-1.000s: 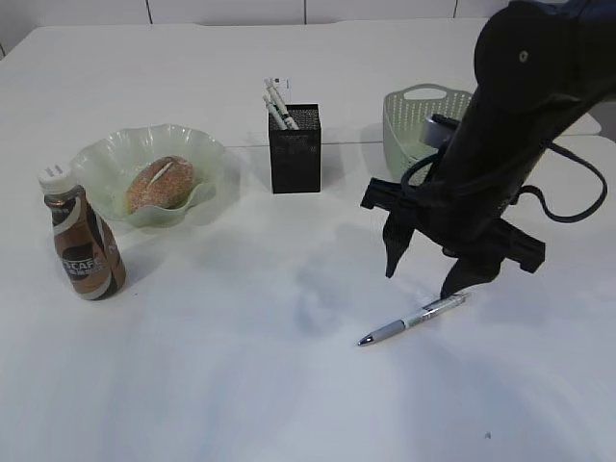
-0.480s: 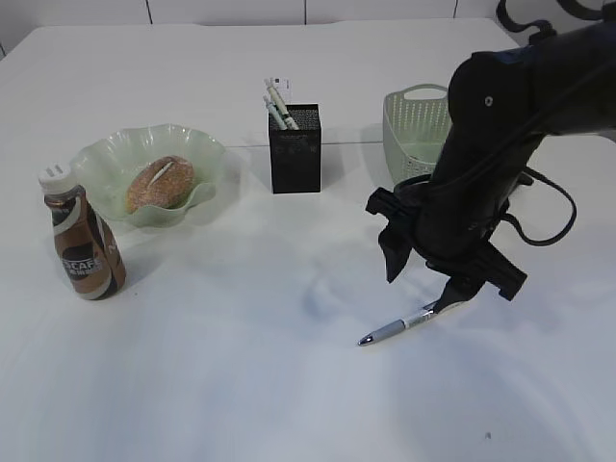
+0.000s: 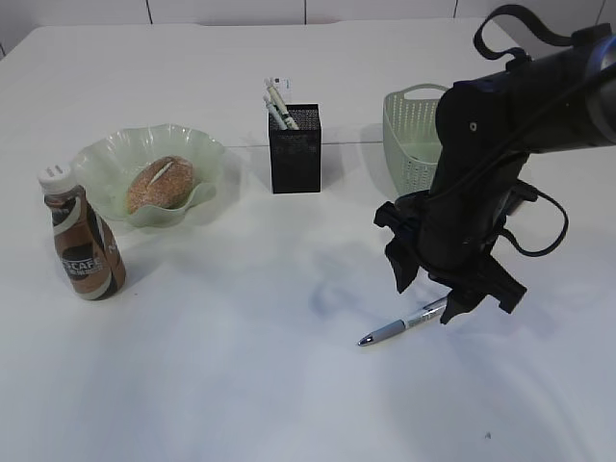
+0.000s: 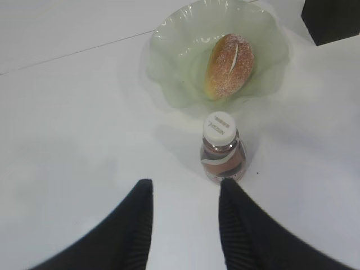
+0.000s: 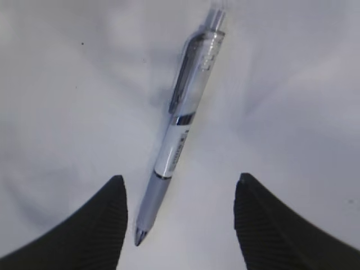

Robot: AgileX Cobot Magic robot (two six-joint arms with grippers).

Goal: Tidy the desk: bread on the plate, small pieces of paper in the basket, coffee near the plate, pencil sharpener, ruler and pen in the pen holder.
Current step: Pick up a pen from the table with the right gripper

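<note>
Right wrist view: a clear-barrelled click pen (image 5: 183, 118) lies flat on the white desk (image 3: 241, 385), its tip between the two spread fingers of the right gripper (image 5: 180, 225), which hangs over it with jaws wide and nothing in them. On the exterior view the pen (image 3: 409, 320) rests toward the desk's right front, angled, with its clip end under the right gripper (image 3: 423, 298). Behind it, near the back right edge, stands the green basket (image 3: 409, 135); at the back centre the black mesh pen holder (image 3: 295, 149) already carries white items, too small to name. At the left side the bread (image 3: 160, 183) sits in the pale green plate (image 3: 207, 159), and the coffee bottle (image 3: 85, 245) stands upright just in front of it. The left gripper (image 4: 185, 225), partly open and holding nothing, hovers high in front of the bottle (image 4: 223, 149) and plate (image 4: 169, 67), tilted toward them.

The pen appears to be the last loose item. The risk lies in the pick: the barrel is thin, round and slick, and it lies skewed across the jaws' line, so a closing finger could strike one end first and roll or spin it away. A grip near the tip would also leave it tilting on the way to the holder's narrow mouth.
</note>
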